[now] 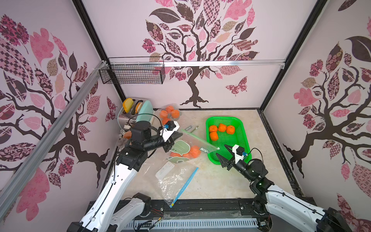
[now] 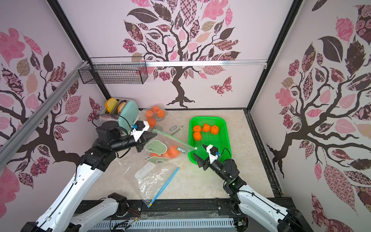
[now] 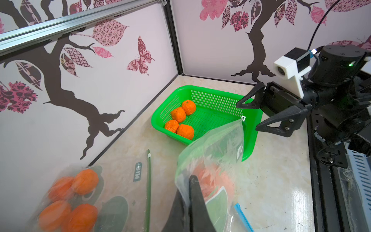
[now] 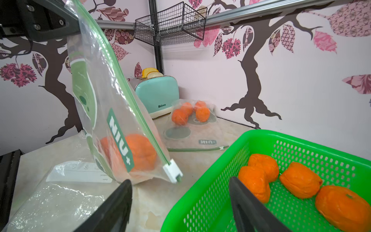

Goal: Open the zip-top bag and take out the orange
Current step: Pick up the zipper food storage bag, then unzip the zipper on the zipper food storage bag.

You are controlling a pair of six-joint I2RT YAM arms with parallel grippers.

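My left gripper (image 1: 177, 137) (image 3: 190, 177) is shut on one top corner of the zip-top bag (image 1: 192, 143) (image 4: 96, 84) and holds it lifted and tilted. The bag is clear with green print and a green zip strip. Its white slider (image 1: 218, 148) (image 4: 172, 170) sits at the low far end of the strip. Inside, at the bottom, lies an orange (image 1: 194, 151) (image 4: 140, 152) next to others. My right gripper (image 1: 220, 149) (image 4: 180, 180) is open and empty, just short of the slider, over the near left corner of the green basket (image 1: 220, 118).
The green basket (image 4: 261, 134) holds several oranges (image 1: 221, 127). A second bag of oranges (image 1: 169, 113) lies at the back beside a mint toaster (image 1: 143, 110). An empty clear bag with a blue zip (image 1: 174, 180) lies at the front. A wire basket (image 1: 132, 73) hangs on the wall.
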